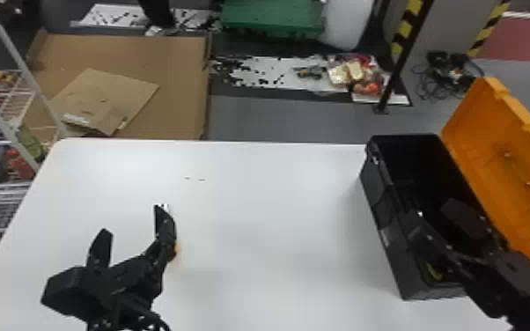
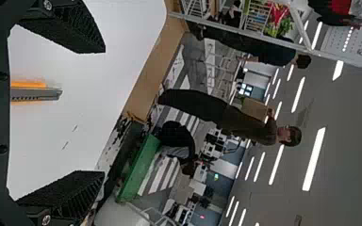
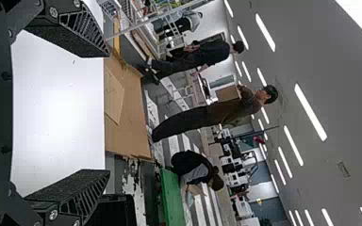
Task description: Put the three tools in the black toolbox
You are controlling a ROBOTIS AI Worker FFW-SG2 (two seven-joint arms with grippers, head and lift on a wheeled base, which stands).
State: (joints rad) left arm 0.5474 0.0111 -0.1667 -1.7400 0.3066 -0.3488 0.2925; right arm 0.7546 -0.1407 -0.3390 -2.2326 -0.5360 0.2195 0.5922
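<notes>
left wrist view: left gripper (image 2: 104, 112) wide near orange-and-grey tool (image 2: 35, 93), right gripper (image 3: 109, 114) wide too; likely pick step, next align and close.

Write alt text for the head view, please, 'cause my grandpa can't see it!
A black toolbox with its orange lid open stands on the right of a white table, and the robot's right gripper seems to be over it. On the left, the open left gripper partly hides something orange.
</notes>
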